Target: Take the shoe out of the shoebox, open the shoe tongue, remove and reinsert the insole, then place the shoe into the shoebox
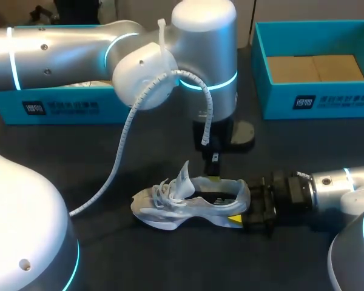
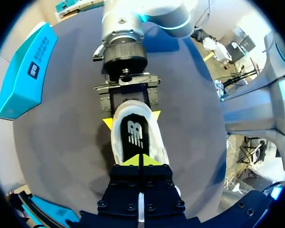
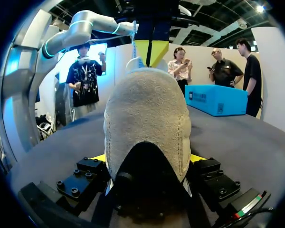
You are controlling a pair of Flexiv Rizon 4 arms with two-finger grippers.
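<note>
left gripper (image 2: 140, 160): yellow tips pressed together with no gap, pointing straight down into the mouth of the shoe (image 1: 182, 206), right over the insole (image 2: 134, 135), which is flat and black with white print. can't tell if anything is pinched between the tips.

right gripper (image 3: 147, 159): clamped on the shoe at the heel (image 3: 147, 114), one yellow tip each side, both in contact. finger bodies are black, blocky, studded with bolt heads. the heel is rounded, beige-grey and fuzzy like suede (the nap and a stitched seam show best in the right wrist view).

head view, clock positions taken from the shoe:
- shoe sits sole-down on the table (image 1: 109, 157), a dark matte surface. toe at 9 o'clock, heel at 3 o'clock. pale grey-white upper, thick wavy white sole.
- tongue (image 1: 183, 177) stands up, a thin white flap, just beside the left gripper's tips.
- laces (image 1: 161, 193) are loose, looped over the forefoot.
- left arm comes in from 10 o'clock, glossy silver with cyan light rings. a white spiral-wrapped cable (image 1: 124, 136) hangs off it in a loose curve.
- shoebox (image 1: 315, 100) at 1–2 o'clock, well apart from the shoe: open teal rectangle, brown cardboard showing inside.
- second teal box (image 1: 54, 109) at 10 o'clock, partly hidden behind the left arm.
</note>
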